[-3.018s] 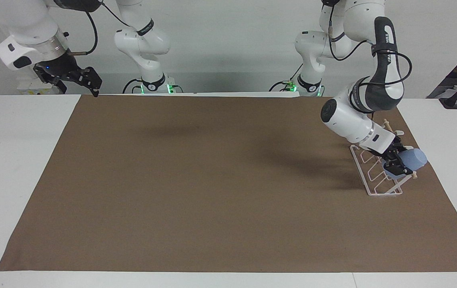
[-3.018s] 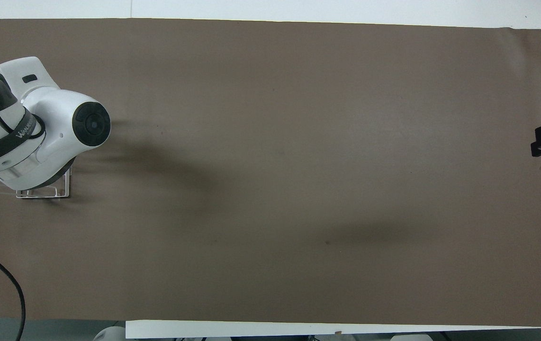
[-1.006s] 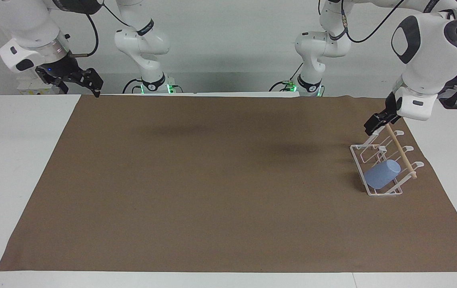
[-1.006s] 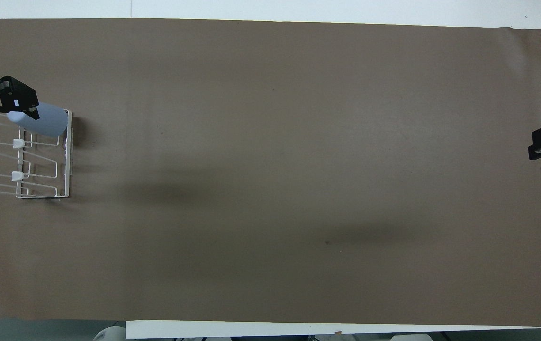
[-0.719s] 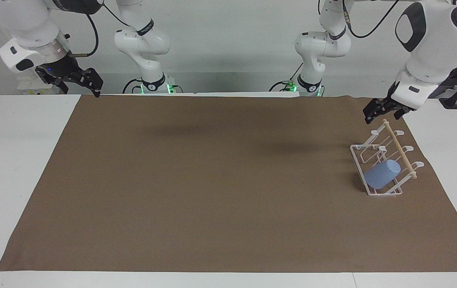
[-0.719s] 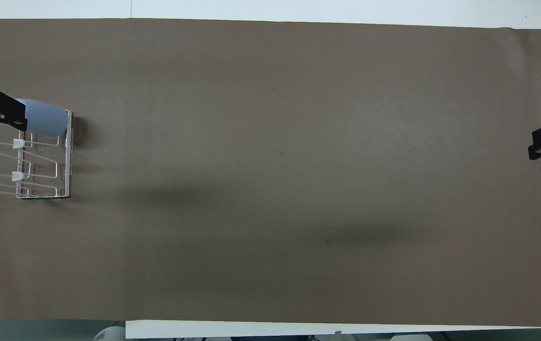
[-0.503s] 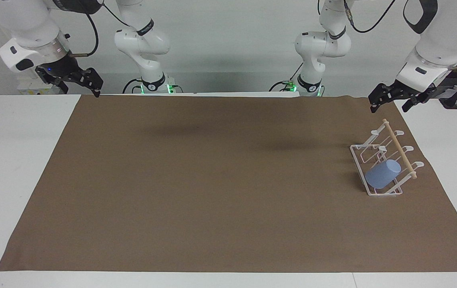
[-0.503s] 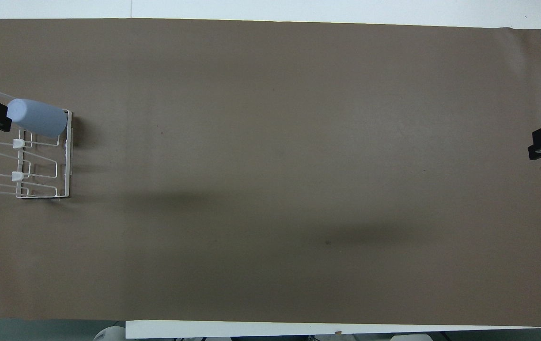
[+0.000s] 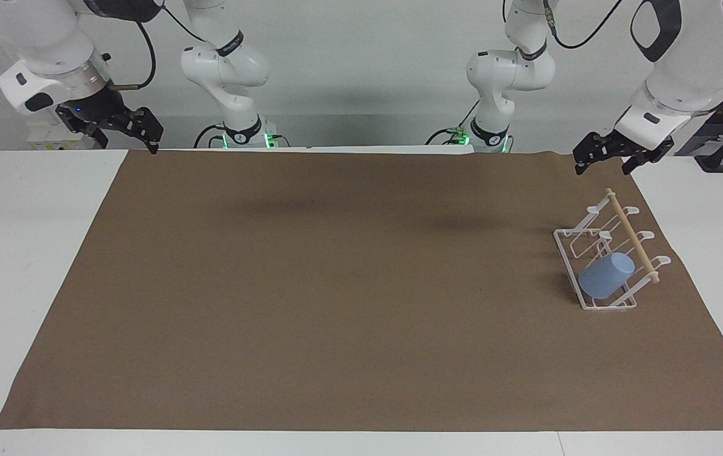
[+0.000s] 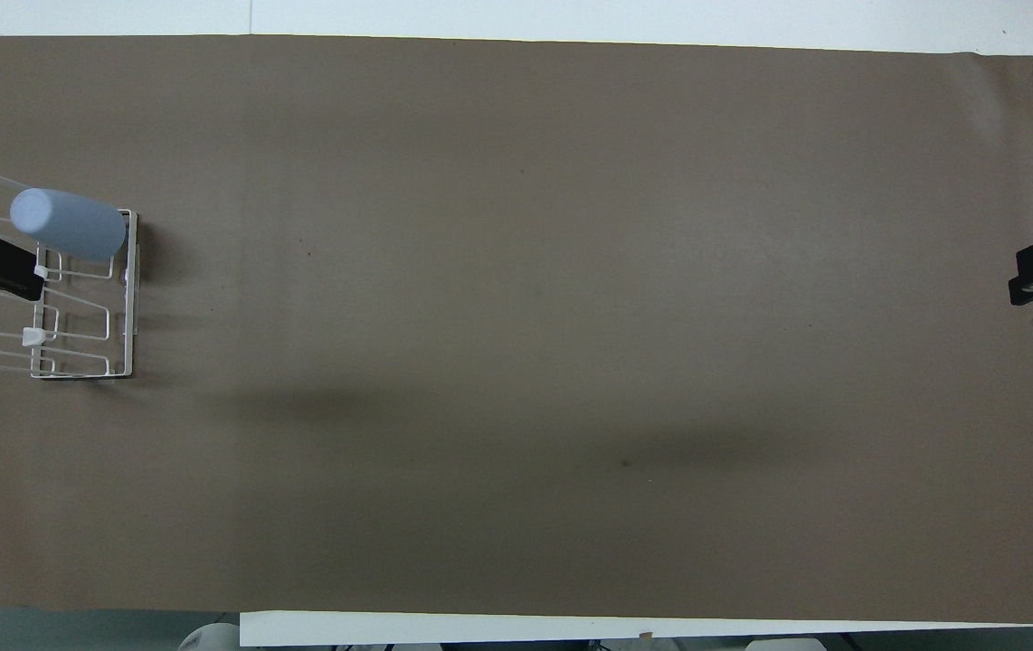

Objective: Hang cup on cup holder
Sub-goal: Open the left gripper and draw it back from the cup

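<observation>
Cup [image 9: 606,275] now sits on the holder [image 9: 609,254] near the mat's left-arm edge. I've let go: left gripper [image 9: 604,154] is open, empty and lifted back over the mat's corner; looks done. Right gripper [image 9: 123,124] waits, open, over its own corner.

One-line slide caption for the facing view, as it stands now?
Light-blue cup rests on the white wire cup holder; left end effector hangs open above the mat's edge, holding nothing.

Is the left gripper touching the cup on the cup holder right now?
Apart. The facing view shows the left gripper raised, with the holder's empty part between it and the cup, which rests alone on the cup holder.
</observation>
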